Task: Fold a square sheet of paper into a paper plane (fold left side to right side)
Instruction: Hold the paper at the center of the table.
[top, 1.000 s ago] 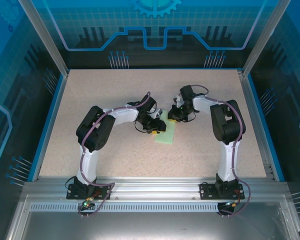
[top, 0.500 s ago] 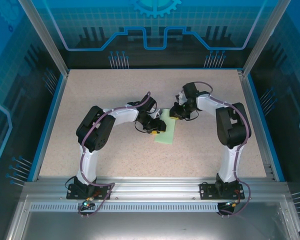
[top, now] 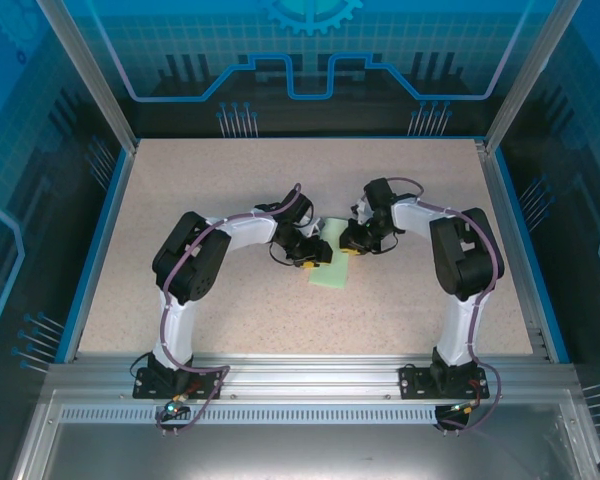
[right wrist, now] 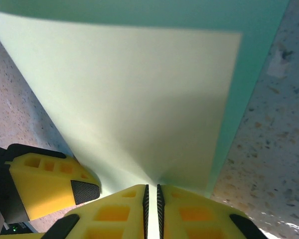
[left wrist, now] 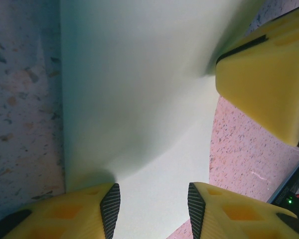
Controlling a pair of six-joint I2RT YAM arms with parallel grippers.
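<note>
The square sheet of paper (top: 332, 268) lies mid-table, pale mint green, with one flap raised off the surface. My right gripper (top: 349, 242) is at the middle of the sheet's right side. In the right wrist view its jaws (right wrist: 152, 199) are nearly shut over the lifted flap (right wrist: 134, 94), and a darker green layer (right wrist: 249, 74) shows beneath it. My left gripper (top: 314, 251) is at the sheet's left side. In the left wrist view it (left wrist: 153, 211) stands open low over the paper (left wrist: 139, 99), a fingertip (left wrist: 111, 209) on either side of it, nothing gripped.
The speckled beige tabletop (top: 230, 180) has a blue raised border (top: 98, 250). A metal rail (top: 310, 370) runs along the near edge by both arm bases. A yellow finger of the right gripper (left wrist: 269, 84) sits close beside the left gripper.
My right gripper has shifted a little nearer with its jaws still nearly shut. The left arm and the sheet's near part have stayed put.
</note>
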